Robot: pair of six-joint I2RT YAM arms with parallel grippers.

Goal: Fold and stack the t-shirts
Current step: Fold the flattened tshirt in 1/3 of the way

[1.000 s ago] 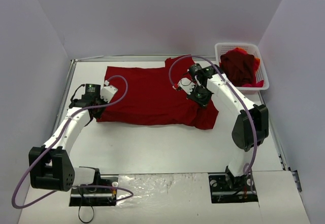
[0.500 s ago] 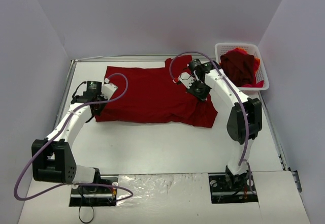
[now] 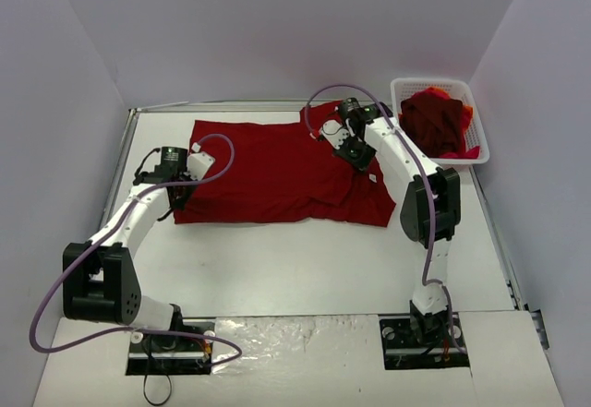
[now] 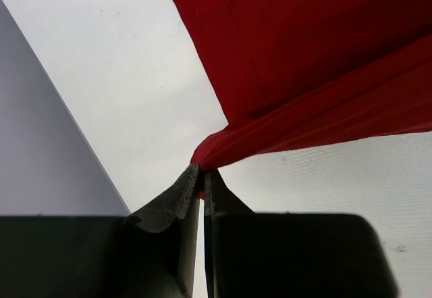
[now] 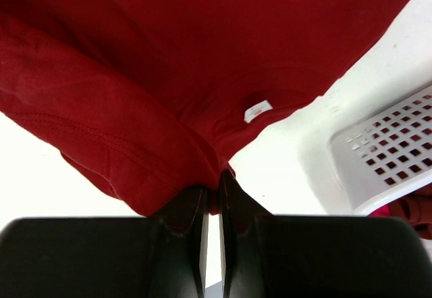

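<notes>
A dark red t-shirt (image 3: 272, 172) lies spread across the middle of the table. My left gripper (image 3: 187, 178) is at its left edge. In the left wrist view this gripper (image 4: 201, 174) is shut on a bunched corner of the cloth (image 4: 304, 55), which stretches away taut. My right gripper (image 3: 358, 153) is over the shirt's right part. In the right wrist view it (image 5: 217, 180) is shut on a thick fold of the shirt (image 5: 135, 75), lifted off the table. A white label (image 5: 256, 111) shows just beyond the fingertips.
A white mesh basket (image 3: 434, 82) stands at the back right and holds more dark red and red-orange t-shirts (image 3: 432, 121). Its corner (image 5: 391, 153) shows close on the right in the right wrist view. Grey walls enclose the table on three sides.
My right gripper has moved toward the back of the table, carrying the shirt's right fold with it. The left gripper shifted slightly back too. The shirt's near edge has drawn back.
</notes>
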